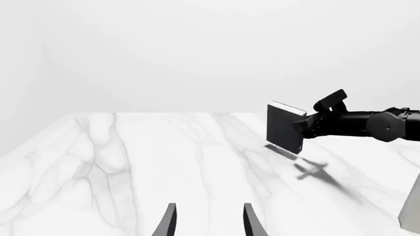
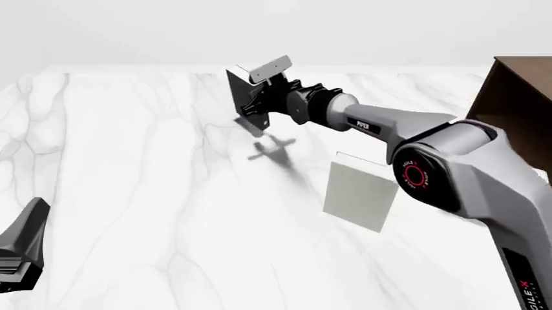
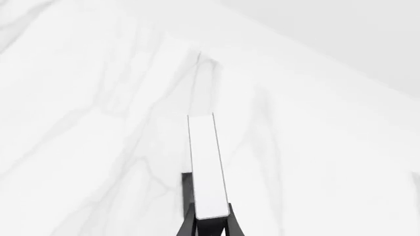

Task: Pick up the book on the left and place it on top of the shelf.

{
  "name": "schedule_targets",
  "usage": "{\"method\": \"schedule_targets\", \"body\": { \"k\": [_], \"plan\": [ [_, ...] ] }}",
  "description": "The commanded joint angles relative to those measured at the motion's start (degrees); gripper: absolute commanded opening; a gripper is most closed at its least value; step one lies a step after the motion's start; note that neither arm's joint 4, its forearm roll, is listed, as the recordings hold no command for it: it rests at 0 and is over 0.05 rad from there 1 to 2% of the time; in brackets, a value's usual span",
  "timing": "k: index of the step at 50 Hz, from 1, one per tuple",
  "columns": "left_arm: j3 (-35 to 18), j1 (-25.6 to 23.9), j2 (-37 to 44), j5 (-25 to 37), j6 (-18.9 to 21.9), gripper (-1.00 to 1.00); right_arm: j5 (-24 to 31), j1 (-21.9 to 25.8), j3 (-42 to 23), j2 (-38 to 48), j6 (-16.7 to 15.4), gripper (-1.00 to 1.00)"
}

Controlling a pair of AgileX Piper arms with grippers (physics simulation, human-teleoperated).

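The book (image 2: 242,97), thin with a charcoal cover and a white page edge, hangs upright a little above the marble table, its shadow lying below it. My right gripper (image 2: 258,106) is shut on it from the right side. The left wrist view shows the same book (image 1: 284,129) held by the right gripper (image 1: 303,125). In the right wrist view the book's white page edge (image 3: 206,167) runs between the right gripper (image 3: 210,223) fingers. My left gripper (image 1: 208,211) is open and empty, low at the near left of the table (image 2: 24,242). The shelf (image 2: 520,97) stands at the far right edge.
A pale grey-white book (image 2: 358,194) stands upright on the table under the right arm's forearm, between the held book and the shelf; its corner shows in the left wrist view (image 1: 412,211). White marble tabletop (image 2: 129,161) stretches across the left.
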Motion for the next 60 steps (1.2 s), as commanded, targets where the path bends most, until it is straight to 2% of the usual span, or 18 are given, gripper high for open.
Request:
{"method": "schedule_targets", "body": {
  "k": [1,35,60],
  "plan": [
    [0.00,0.00,0.00,0.00,0.00,1.00,-2.91,-0.44,6.18,-7.49,1.08,-1.00],
    [0.00,0.00,0.00,0.00,0.00,1.00,-10.64,-1.31,34.99,-34.77,-1.70,-1.00],
    [0.00,0.00,0.00,0.00,0.00,1.00,-12.80,-6.30,50.91,-50.87,-4.50,-1.00]
  ]
}}
